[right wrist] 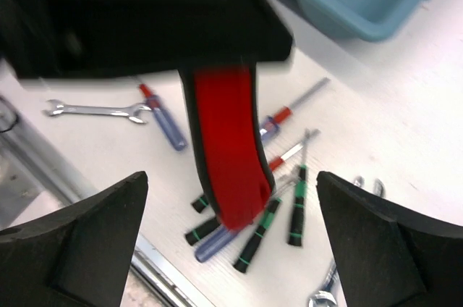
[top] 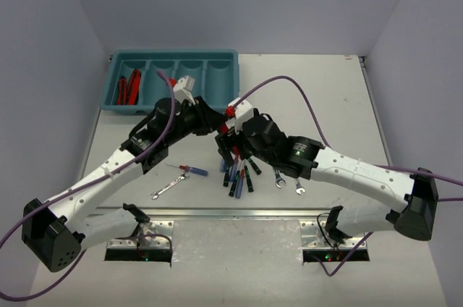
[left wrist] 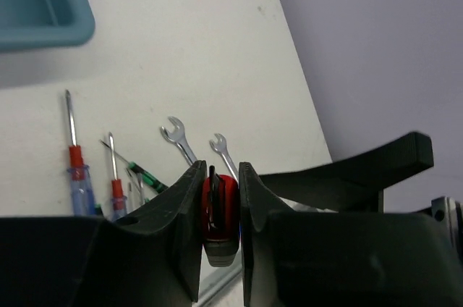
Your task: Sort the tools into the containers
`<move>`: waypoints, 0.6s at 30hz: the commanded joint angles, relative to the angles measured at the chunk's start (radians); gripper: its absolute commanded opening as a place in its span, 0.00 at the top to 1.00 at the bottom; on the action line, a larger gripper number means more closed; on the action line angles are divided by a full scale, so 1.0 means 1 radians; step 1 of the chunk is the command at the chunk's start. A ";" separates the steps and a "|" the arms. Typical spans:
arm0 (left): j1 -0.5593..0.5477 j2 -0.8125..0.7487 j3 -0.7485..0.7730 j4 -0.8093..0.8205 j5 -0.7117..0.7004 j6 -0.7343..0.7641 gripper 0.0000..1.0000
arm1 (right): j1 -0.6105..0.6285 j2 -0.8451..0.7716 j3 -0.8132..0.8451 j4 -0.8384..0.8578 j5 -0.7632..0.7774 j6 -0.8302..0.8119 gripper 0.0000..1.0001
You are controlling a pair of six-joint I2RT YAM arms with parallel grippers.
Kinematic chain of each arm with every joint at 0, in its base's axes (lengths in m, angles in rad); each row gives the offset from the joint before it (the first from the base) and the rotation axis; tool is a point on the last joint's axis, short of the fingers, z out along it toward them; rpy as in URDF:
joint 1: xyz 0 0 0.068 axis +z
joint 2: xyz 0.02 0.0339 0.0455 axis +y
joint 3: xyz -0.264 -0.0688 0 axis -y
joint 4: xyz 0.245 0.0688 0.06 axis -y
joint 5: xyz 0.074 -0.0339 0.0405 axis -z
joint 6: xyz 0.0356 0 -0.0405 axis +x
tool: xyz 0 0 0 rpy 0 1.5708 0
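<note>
Red-and-black-handled pliers (left wrist: 219, 202) are clamped between my left gripper's (left wrist: 219, 191) fingers. In the right wrist view the same pliers' (right wrist: 228, 148) red handle hangs down from the left gripper's black body. My right gripper (right wrist: 231, 178) is open wide, its fingers well apart on either side of the handle and not touching it. From above, both grippers meet over the table's middle, left gripper (top: 215, 126) against right gripper (top: 231, 144). The teal tray (top: 173, 55) of containers lies at the back left. Another pair of red pliers (top: 127, 88) rests in its leftmost compartment.
Several screwdrivers (top: 239, 173) lie in a heap below the grippers. One red-and-blue screwdriver (top: 189, 169) and a silver wrench (top: 165, 190) lie to their left. Two wrenches (top: 289, 180) lie to the right. A metal rail (top: 231, 213) runs along the near edge.
</note>
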State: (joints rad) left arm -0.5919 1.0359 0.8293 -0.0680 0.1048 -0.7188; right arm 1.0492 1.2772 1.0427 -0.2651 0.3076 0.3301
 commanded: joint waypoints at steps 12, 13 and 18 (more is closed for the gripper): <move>0.532 0.713 1.002 -0.589 -0.576 0.439 1.00 | -0.152 -0.414 -0.221 -0.244 0.187 0.076 0.01; 0.585 0.765 1.076 -0.613 -0.610 0.453 1.00 | -0.164 -0.416 -0.237 -0.244 0.176 0.072 0.01; 0.724 1.041 1.431 -0.756 -0.623 0.473 1.00 | -0.180 -0.382 -0.279 -0.234 0.123 0.071 0.01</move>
State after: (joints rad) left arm 0.0535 1.9640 2.0481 -0.6840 -0.4231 -0.3001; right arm 0.8801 0.8594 0.7894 -0.5121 0.4718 0.4026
